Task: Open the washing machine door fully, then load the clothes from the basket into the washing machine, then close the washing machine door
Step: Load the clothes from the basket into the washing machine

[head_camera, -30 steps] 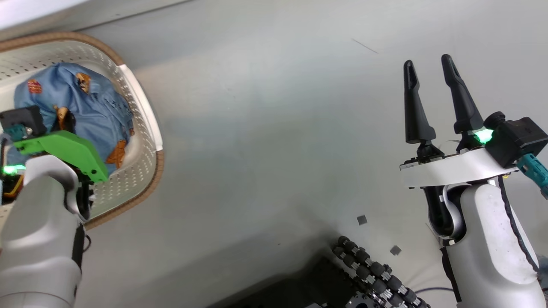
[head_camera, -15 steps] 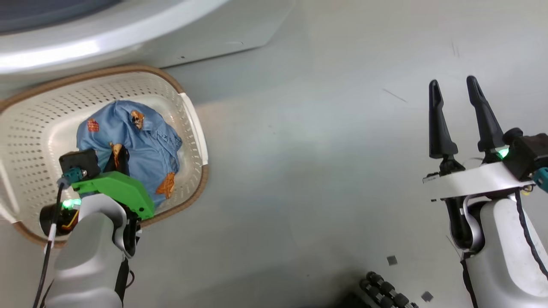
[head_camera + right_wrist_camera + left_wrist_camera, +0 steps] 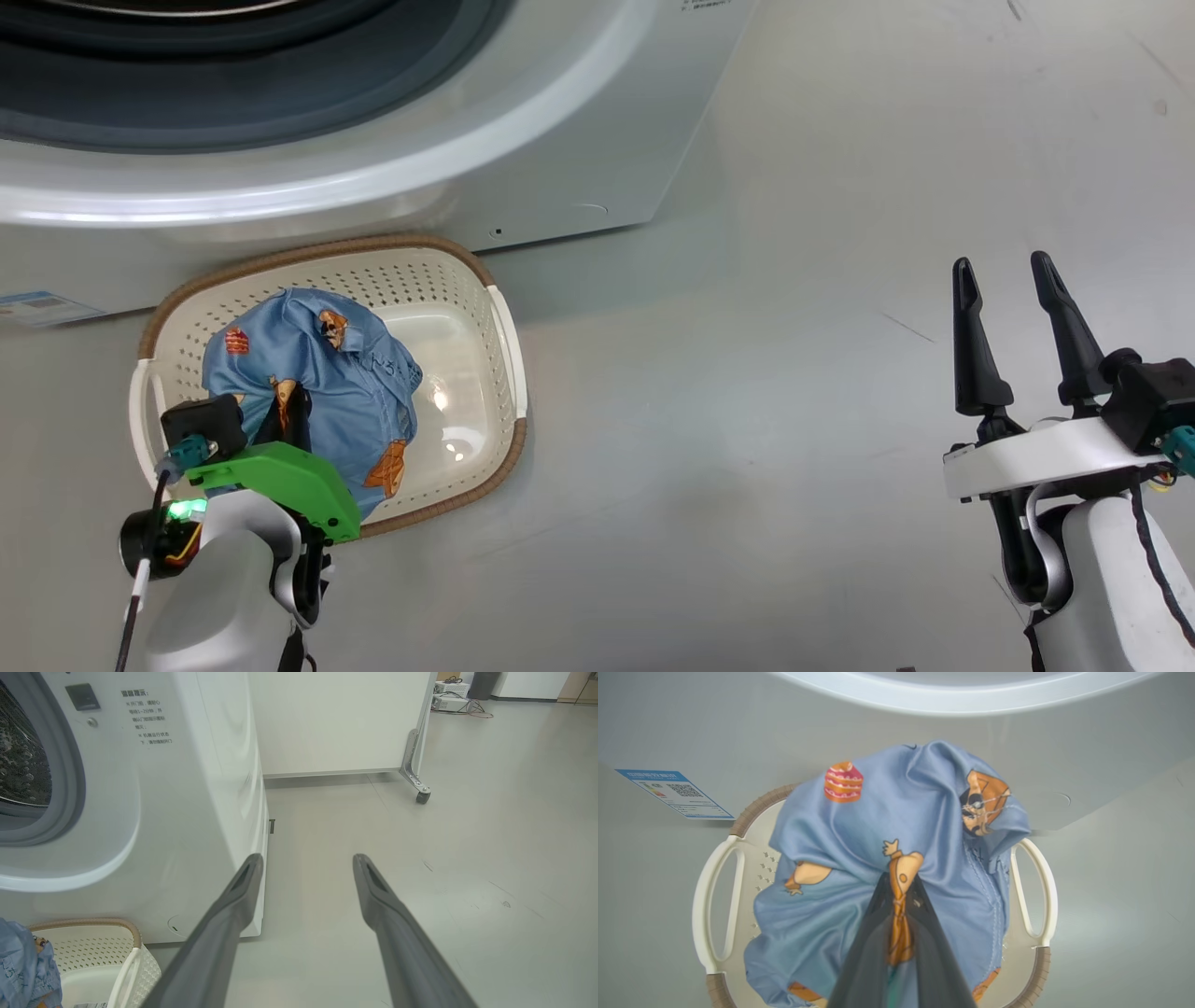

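Note:
The cream basket (image 3: 504,327) stands on the floor before the white washing machine (image 3: 579,121). The clothes (image 3: 317,373), light blue with orange cartoon figures, hang from my left gripper above it. My left gripper (image 3: 285,415) is shut on a fold of that cloth (image 3: 901,812), which is pinched between the fingers (image 3: 924,914) and hangs over the basket (image 3: 1041,891). My right gripper (image 3: 1008,280) is open over bare floor at the right, holding nothing. Its own view shows the grey gasket and steel drum (image 3: 23,765) uncovered. The washing machine door is out of view.
A blue-edged sticker (image 3: 675,793) sits low on the washer front. To the right of the washer (image 3: 187,788) stands a white panel on a caster (image 3: 423,797). Open grey floor (image 3: 794,420) stretches to the right of the basket.
The head camera has tilted up, so the washer front and the whole basket have come into the picture. The left gripper stays shut on the blue cloth and the right stays open.

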Robot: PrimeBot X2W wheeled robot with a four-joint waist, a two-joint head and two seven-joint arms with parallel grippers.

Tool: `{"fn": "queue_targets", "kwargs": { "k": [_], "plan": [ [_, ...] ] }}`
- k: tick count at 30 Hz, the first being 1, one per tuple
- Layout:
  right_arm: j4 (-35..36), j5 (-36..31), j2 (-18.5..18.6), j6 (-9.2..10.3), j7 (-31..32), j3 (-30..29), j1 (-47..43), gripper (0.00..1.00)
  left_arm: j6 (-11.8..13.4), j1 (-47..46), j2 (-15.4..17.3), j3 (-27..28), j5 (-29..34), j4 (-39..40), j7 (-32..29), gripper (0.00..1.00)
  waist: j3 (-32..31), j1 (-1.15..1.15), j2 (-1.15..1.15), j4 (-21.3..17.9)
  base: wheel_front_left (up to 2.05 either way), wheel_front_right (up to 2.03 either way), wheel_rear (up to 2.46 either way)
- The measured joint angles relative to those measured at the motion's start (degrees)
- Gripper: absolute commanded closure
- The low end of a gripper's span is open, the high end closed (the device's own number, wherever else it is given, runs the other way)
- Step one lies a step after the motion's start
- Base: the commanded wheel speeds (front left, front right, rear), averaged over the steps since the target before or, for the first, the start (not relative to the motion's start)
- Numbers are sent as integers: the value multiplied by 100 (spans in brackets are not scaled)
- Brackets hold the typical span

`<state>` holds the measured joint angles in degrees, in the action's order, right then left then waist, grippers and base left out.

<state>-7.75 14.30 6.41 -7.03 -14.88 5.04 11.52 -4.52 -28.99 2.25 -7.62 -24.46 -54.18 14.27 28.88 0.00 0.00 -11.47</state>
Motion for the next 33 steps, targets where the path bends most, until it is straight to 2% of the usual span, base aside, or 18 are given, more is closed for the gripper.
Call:
{"fn": "queue_targets", "kwargs": {
  "k": [17,23,33],
  "plan": [
    [-142,-18,73,0,0,24,-794,0,-34,1108,-38,-113,-36,866,0,100,-1446,0,0,485,0,0,0],
    [-221,-18,96,0,0,93,-1195,0,-57,1552,-38,-211,-290,1266,0,100,-1958,0,0,586,0,0,0],
    [-208,-62,287,0,0,90,-1668,0,108,2286,-35,-236,-358,2081,0,100,-2766,0,0,658,0,0,0]
  ]
}}
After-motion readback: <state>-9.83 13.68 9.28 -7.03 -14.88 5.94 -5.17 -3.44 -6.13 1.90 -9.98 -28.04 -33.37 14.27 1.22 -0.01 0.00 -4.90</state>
